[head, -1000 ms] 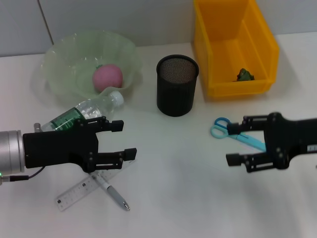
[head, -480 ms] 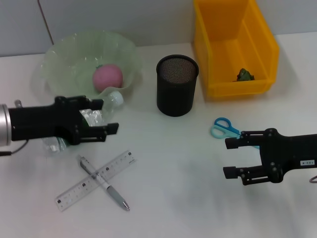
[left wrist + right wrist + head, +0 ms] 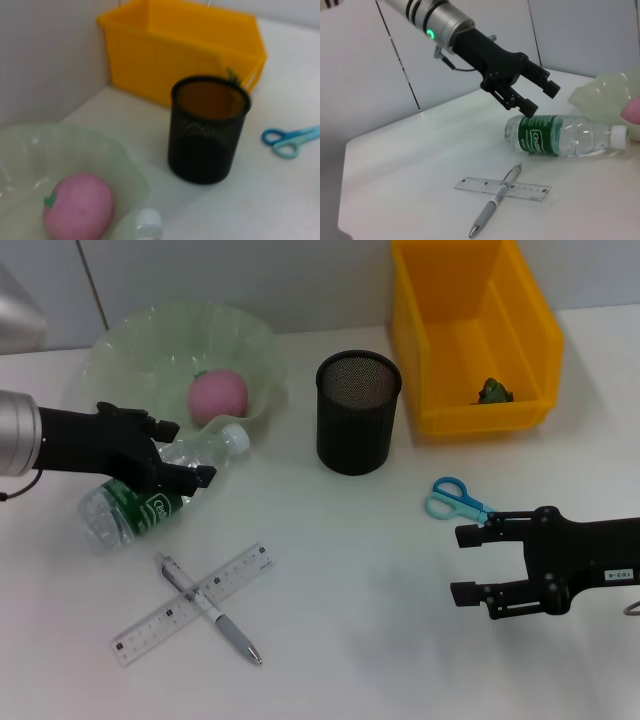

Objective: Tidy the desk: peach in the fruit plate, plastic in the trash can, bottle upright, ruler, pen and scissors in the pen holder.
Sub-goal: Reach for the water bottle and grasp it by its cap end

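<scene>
A clear bottle with a green label lies on its side in front of the fruit plate, white cap toward the pen holder. My left gripper hovers open just above the bottle's shoulder; the right wrist view shows the left gripper clear of the bottle. The pink peach sits in the plate. A ruler and a pen lie crossed near the front. Blue scissors lie just behind my open right gripper. Green plastic lies in the yellow trash can.
The black mesh pen holder stands between the plate and the yellow bin. A wall runs along the table's back edge. In the left wrist view the peach, pen holder and scissors show.
My left gripper has moved back and to the left above the bottle. My right gripper has come down a little beside the scissors.
</scene>
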`<state>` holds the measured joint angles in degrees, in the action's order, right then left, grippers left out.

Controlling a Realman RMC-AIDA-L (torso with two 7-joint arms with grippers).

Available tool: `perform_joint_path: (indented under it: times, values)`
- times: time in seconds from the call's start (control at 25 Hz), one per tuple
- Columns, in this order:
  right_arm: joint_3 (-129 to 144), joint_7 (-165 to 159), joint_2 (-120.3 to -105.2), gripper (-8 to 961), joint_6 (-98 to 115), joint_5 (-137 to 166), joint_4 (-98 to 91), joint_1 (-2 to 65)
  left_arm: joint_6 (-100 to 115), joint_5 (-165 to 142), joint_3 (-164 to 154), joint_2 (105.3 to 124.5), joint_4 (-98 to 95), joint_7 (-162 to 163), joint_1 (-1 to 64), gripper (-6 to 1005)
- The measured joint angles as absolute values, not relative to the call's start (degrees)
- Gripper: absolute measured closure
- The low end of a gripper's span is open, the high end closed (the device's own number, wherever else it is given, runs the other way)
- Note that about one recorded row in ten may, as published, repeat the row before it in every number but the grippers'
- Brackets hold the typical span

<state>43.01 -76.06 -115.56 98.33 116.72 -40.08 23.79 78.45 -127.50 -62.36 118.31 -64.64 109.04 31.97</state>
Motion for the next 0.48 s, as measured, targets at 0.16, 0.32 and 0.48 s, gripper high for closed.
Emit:
perform_joint_path:
  times: [0.16, 0.32, 0.48]
  values:
    - [43.03, -76.14, -115.6, 184, 98.3, 116.73, -40.08, 23.69, 78.44, -130.89, -62.63, 118.29, -64.83, 111.53, 33.26, 231]
    - [42.84, -76.22, -115.65, 184, 98.3, 116.73, -40.07, 23.54, 78.23, -140.54, -65.07, 118.4, -64.92, 118.23, 36.53, 233]
    - [42.74, -76.26, -115.66, 184, 98.3, 116.72, -40.07, 23.53, 76.68, -147.54, -68.45, 118.52, -64.25, 122.01, 39.1, 236]
